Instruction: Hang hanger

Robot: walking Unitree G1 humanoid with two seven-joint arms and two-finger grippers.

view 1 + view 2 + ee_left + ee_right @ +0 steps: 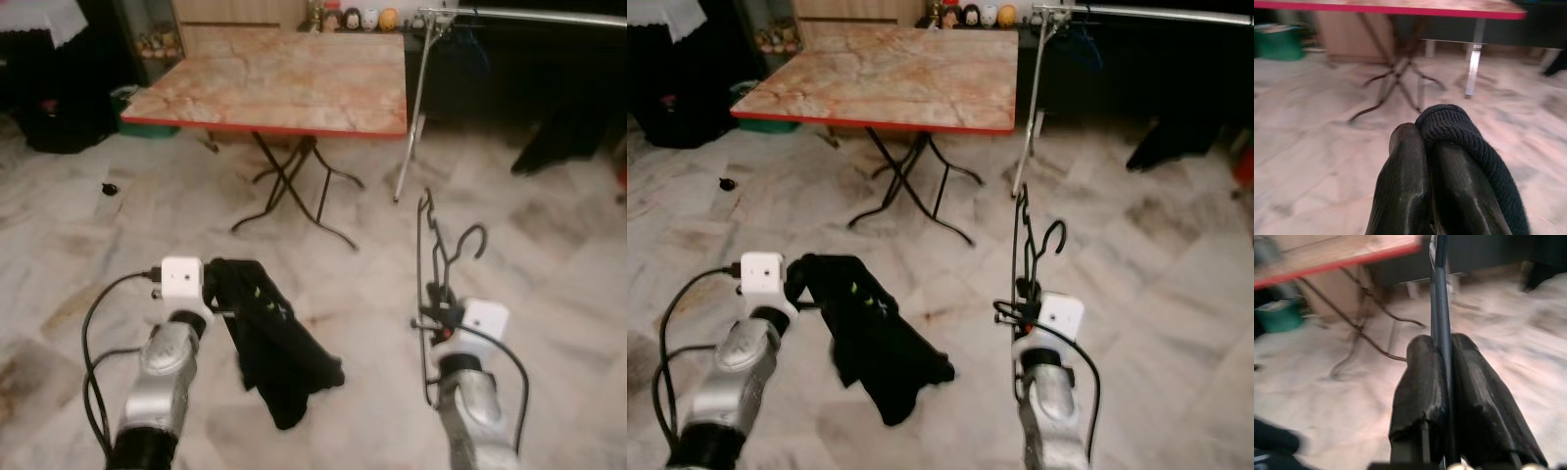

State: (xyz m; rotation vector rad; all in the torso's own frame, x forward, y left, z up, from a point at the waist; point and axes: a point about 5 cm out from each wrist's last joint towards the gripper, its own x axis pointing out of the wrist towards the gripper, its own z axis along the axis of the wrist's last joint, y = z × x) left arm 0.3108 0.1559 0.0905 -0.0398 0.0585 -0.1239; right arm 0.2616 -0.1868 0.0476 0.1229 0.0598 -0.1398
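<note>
Hanger [431, 284], black wire, stands upright clamped in the right claw [1444, 363]; the left claw [1422, 142] grips a black knitted garment [274, 348].

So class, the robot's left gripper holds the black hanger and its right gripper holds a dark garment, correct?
No, the sides are swapped. The eye views show the right gripper shut on the black hanger, and the left gripper holds the dark garment.

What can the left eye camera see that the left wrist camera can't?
Left eye: the right gripper shut on a black hanger, the metal rail, and the whole black cloth dangling. Left wrist: a close look at the fingers pinching the cloth's knitted edge. Both: the left gripper, cloth, red-edged table and marble floor.
</note>
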